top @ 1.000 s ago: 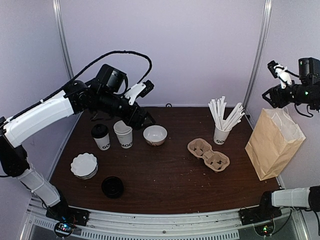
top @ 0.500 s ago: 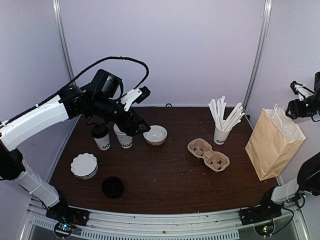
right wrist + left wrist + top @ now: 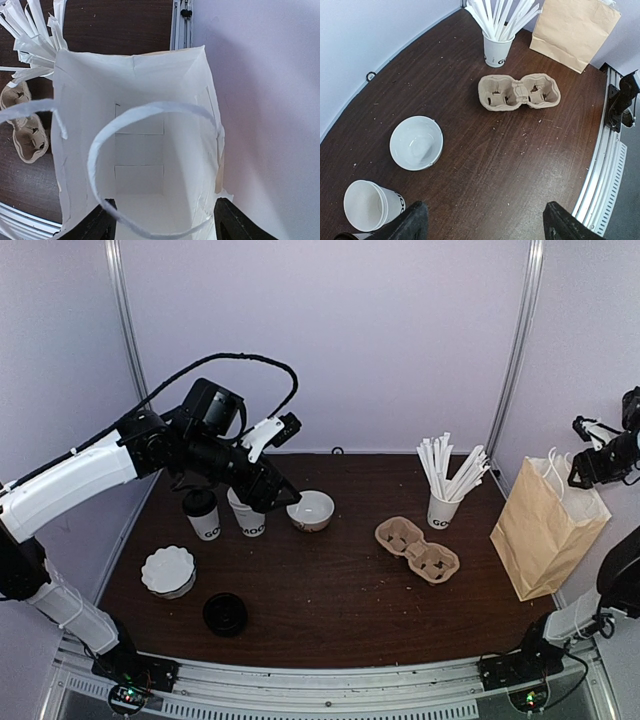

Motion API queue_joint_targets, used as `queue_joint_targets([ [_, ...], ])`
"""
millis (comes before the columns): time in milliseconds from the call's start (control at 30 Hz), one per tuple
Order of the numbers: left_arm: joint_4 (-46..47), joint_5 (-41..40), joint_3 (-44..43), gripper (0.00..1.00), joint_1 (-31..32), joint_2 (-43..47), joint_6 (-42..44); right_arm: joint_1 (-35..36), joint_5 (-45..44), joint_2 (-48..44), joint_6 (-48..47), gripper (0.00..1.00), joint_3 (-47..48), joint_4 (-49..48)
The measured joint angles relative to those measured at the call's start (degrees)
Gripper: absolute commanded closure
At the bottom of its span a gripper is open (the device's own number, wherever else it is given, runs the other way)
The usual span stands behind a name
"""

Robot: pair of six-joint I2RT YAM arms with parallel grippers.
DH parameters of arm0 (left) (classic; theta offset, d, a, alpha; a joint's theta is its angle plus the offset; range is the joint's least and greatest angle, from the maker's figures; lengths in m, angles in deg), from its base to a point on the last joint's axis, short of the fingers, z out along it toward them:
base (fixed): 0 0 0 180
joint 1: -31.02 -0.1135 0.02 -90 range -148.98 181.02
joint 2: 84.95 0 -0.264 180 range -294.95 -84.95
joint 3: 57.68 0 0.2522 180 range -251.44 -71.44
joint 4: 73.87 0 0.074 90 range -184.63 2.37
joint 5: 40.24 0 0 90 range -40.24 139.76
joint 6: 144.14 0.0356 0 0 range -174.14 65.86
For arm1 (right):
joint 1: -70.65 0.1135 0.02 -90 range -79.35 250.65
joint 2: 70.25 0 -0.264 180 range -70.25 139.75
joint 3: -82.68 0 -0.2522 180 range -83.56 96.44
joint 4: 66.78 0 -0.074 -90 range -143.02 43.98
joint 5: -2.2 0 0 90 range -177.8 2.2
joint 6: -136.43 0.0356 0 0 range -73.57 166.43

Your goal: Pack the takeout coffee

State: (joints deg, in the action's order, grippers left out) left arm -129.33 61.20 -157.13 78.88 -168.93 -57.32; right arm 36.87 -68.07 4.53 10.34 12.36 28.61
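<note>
The takeout coffee [image 3: 201, 512], a white cup with a black lid, stands at the table's back left, next to a lidless white cup [image 3: 248, 515]. My left gripper [image 3: 282, 496] hovers open and empty just right of the lidless cup, above the table. In the left wrist view it [image 3: 487, 227] frames bare table, with the lidless cup [image 3: 367, 205] at the lower left. My right gripper [image 3: 585, 468] hangs open over the mouth of the brown paper bag [image 3: 548, 530]. In the right wrist view it [image 3: 165, 225] looks down into the empty bag [image 3: 145, 200].
A white bowl [image 3: 311, 510] sits right of the cups. A pulp cup carrier [image 3: 417, 548] lies mid-table, a cup of white sticks [image 3: 443, 508] behind it. A fluted white dish [image 3: 168, 571] and a loose black lid [image 3: 225, 613] sit front left. The bag's handle loop [image 3: 150, 107] arches across its mouth.
My left gripper has shifted only slightly, then held still. My right arm has swung out to the right and now sits lower, over the bag's mouth.
</note>
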Motion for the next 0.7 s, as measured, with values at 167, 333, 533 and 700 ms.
queue_joint_targets([
  [167,-0.2,0.4,0.0,0.17,0.0,0.0,0.7,0.0,-0.2,3.2,-0.9,0.3,0.5,-0.1],
  [333,-0.2,1.1,0.0,0.17,0.0,-0.1,1.4,0.0,0.0,5.2,-1.3,0.34,0.5,-0.1],
  [533,-1.5,1.7,-1.7,0.17,0.0,-3.0,1.7,0.0,0.0,6.8,-1.6,0.42,0.5,-0.9],
  [700,-2.9,2.1,-2.0,0.17,0.0,-4.0,1.2,0.0,0.4,7.0,-2.3,0.57,0.5,-2.4],
])
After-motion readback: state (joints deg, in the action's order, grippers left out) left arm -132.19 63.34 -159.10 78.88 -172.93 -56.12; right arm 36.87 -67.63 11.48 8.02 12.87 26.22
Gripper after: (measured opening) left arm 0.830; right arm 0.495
